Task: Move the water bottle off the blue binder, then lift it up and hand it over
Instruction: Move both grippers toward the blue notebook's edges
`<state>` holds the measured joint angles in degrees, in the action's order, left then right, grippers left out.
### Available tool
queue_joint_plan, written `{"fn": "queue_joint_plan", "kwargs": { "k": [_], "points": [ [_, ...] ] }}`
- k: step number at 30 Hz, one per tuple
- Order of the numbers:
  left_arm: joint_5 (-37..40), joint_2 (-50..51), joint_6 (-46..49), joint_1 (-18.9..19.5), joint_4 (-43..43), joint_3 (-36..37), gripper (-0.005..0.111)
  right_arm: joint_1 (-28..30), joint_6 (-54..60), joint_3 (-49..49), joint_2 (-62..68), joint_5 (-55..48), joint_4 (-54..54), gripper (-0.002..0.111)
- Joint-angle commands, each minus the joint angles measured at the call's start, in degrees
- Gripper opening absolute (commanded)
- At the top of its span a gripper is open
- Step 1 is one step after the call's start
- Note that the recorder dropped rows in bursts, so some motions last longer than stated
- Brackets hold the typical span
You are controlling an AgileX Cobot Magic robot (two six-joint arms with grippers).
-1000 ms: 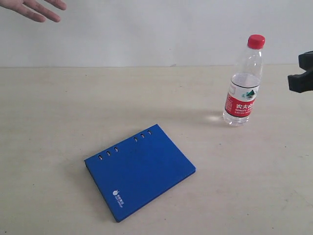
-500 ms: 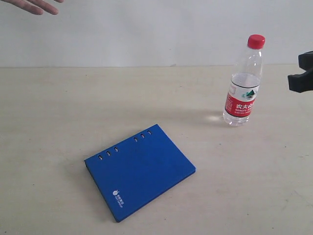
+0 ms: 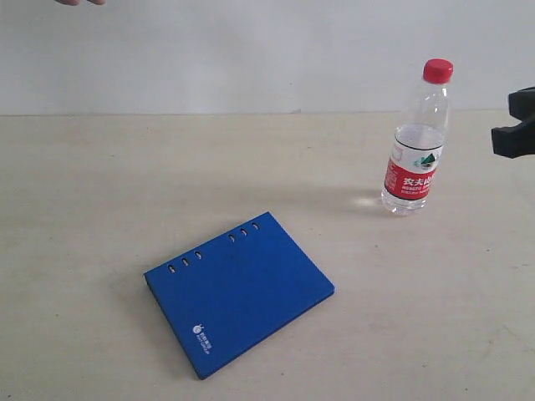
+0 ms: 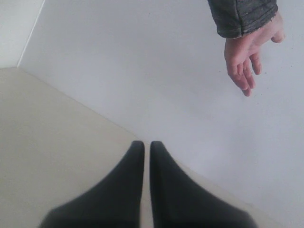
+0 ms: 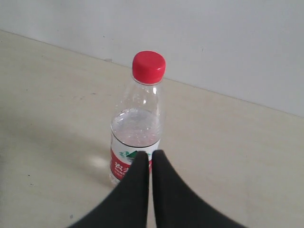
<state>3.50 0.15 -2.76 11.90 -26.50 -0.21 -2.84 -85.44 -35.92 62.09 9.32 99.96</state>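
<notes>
The water bottle point(image 3: 416, 140) stands upright on the table at the right, well apart from the blue binder point(image 3: 238, 291), which lies flat near the front centre. In the right wrist view the water bottle point(image 5: 137, 124) stands just beyond my right gripper point(image 5: 150, 155), which is shut and empty. At the right edge of the exterior view a black part of the right gripper point(image 3: 517, 125) hangs level with the bottle's shoulder, a short gap away. My left gripper point(image 4: 147, 144) is shut, empty, and points at the wall; it does not show in the exterior view.
A person's open hand point(image 4: 249, 54) with a dark sleeve hangs before the white wall; only its fingertips point(image 3: 82, 2) show at the top left edge. The pale table point(image 3: 100, 184) runs back to the wall.
The person's hand has withdrawn upward and almost out of the exterior view. Bottle, binder and right gripper have not moved.
</notes>
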Motion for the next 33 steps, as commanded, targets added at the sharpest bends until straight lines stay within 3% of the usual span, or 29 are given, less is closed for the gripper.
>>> {"fn": "queue_joint_plan", "kwargs": {
  "k": [1,4,10,14,16,19,24,29,33],
  "points": [
    [3.8,-0.1,-1.0,-0.4,-6.7,0.2,0.004,0.0,-0.1,-0.2,-0.2,0.2,-0.3,0.000],
    [10.6,-0.1,5.1,-0.4,-7.8,-1.0,0.004,0.0,-2.8,-0.2,-0.2,0.8,-2.3,0.000],
    [14.4,6.4,33.7,-0.6,-37.9,-5.3,0.004,0.0,-14.3,-0.2,-0.2,7.7,-2.4,0.000],
    [22.7,17.9,60.2,-0.6,-60.6,-6.8,0.004,-0.1,-12.4,-0.2,2.6,27.7,0.0,0.000],
    [28.9,25.9,70.7,-0.6,-67.2,-8.3,0.004,-0.7,-10.3,-0.1,5.7,37.5,0.0,0.000],
    [36.0,38.3,75.9,-0.6,-68.4,-12.1,0.004,-3.0,-4.5,-0.1,10.8,43.1,0.0,0.000],
    [42.0,59.2,81.1,-0.6,-64.7,-21.2,0.004,-7.2,1.4,-0.2,19.6,36.7,0.0,0.000],
    [53.7,76.0,82.8,-0.6,-62.5,-29.5,0.004,-7.5,1.4,-0.2,22.6,37.9,-17.5,0.000],
    [57.7,85.3,86.1,-0.6,-62.2,-32.9,0.004,-7.9,-6.9,-0.2,22.7,40.2,-9.3,0.000]
  ]
}}
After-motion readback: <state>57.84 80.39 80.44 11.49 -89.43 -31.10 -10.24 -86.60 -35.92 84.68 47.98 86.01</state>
